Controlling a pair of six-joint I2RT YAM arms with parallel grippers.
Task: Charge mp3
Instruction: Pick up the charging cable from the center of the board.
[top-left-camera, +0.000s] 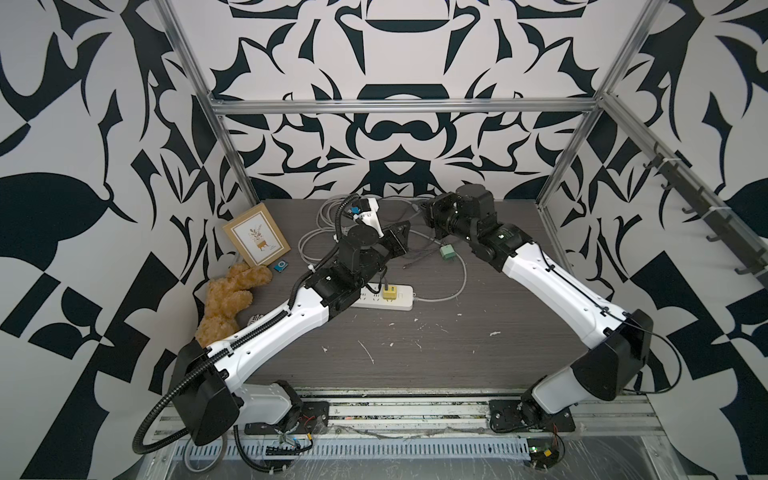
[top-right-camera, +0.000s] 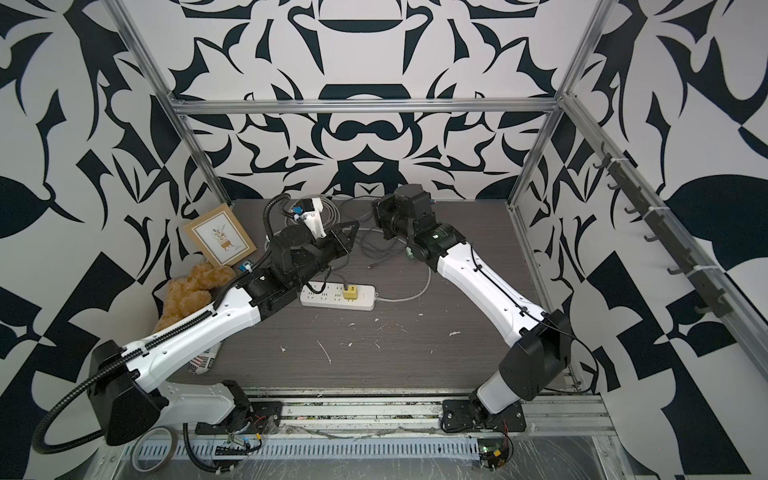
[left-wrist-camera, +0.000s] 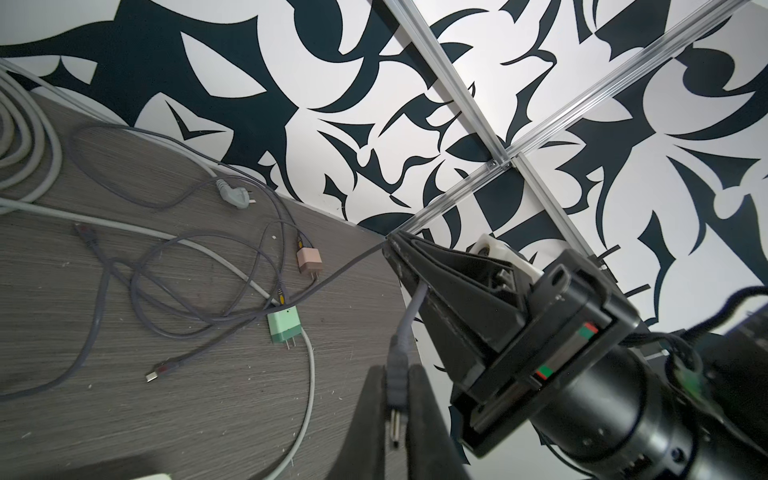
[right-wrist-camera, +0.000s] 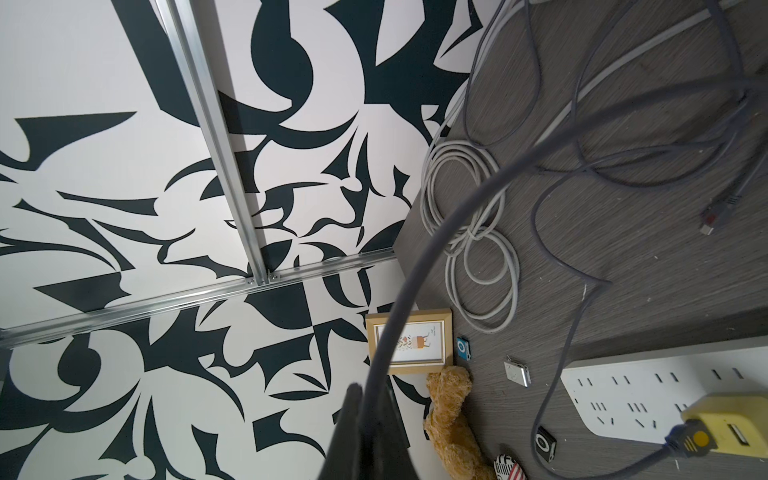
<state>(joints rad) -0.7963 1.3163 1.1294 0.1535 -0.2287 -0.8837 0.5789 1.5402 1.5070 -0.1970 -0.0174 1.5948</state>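
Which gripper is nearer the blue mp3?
Left, narrowly. Both grip one cable: the left gripper hangs well clear of the mp3, toward the table's middle; the right gripper faces it, slightly farther.

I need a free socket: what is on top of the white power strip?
A yellow charger cube with a cable plugged in; the left arm hides one end of the power strip.

mp3 (top-left-camera: 279, 267) just right of frame (top-left-camera: 257, 235), behind bear (top-left-camera: 230, 299); charger (top-left-camera: 389, 293) plugged in strip (top-left-camera: 399, 302), centre of table (top-left-camera: 457, 357).

A teddy bear (top-left-camera: 230, 299) lies beside a framed picture (top-left-camera: 256, 240) — green charger cube (top-left-camera: 448, 253) well apart.
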